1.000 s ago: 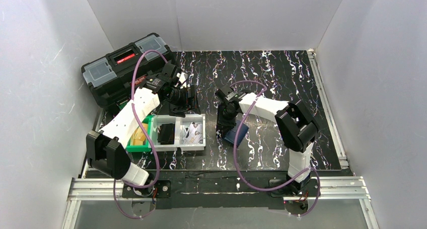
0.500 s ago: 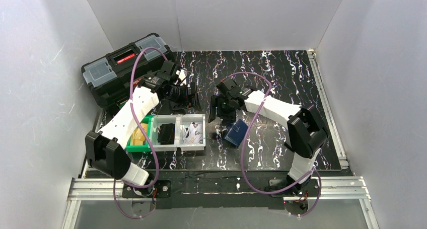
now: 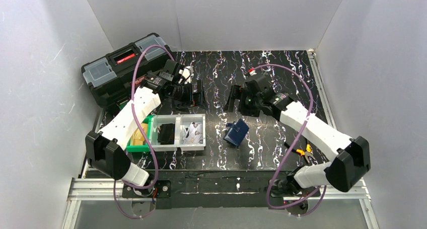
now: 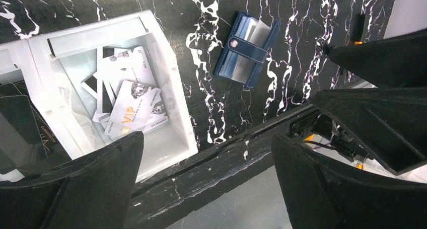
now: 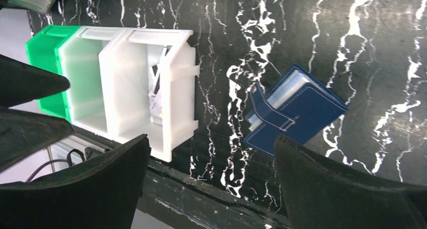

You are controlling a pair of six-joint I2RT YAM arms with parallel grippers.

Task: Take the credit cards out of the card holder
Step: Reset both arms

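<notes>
White panel walls point(image 3: 216, 17) enclose a black marble-patterned tabletop point(image 3: 282, 73) under even light.

The card holder point(image 3: 236, 133) is navy blue; the table point(image 3: 221, 63), black with white veining; the toolbox point(image 3: 108, 85), black with grey lids.

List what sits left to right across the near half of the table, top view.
green bin → white tray → card holder → orange-handled tool
</notes>
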